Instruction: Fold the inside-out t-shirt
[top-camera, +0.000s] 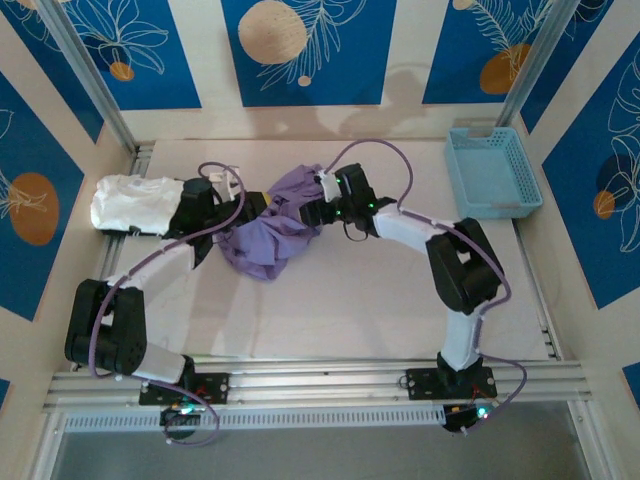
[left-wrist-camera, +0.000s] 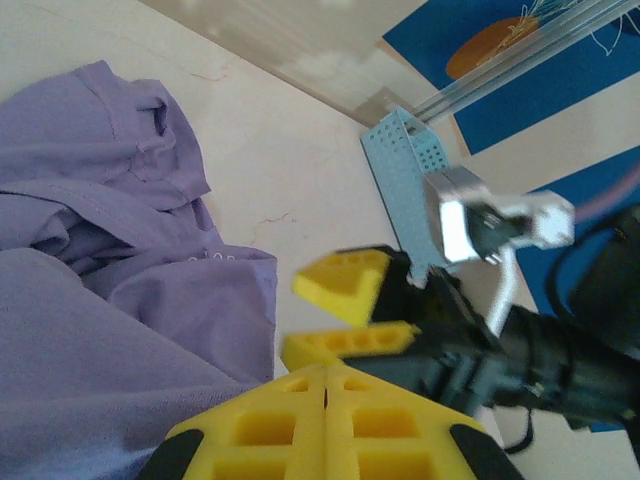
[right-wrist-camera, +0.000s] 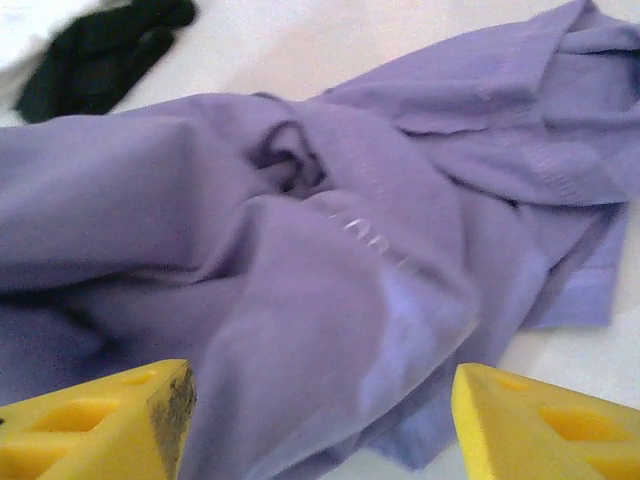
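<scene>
The inside-out t-shirt (top-camera: 268, 238) is a lavender heap, crumpled left of the middle of the table. My left gripper (top-camera: 252, 206) reaches in at its left edge; in the left wrist view its yellow fingers (left-wrist-camera: 325, 400) are pressed flat together with no cloth between them, and the t-shirt (left-wrist-camera: 110, 260) lies just to their left. From the right, my right gripper (top-camera: 305, 213) hangs over the heap's upper part. In the right wrist view its jaws (right-wrist-camera: 320, 430) stand wide open over a bulging fold of the t-shirt (right-wrist-camera: 330, 250). The right gripper (left-wrist-camera: 320, 320) also appears open just ahead of my left fingers.
A folded white garment (top-camera: 130, 205) lies at the left edge of the table, with my black left gripper beside it. A light blue basket (top-camera: 492, 172) stands at the back right. Bare table (top-camera: 360, 300) stretches in front of the heap.
</scene>
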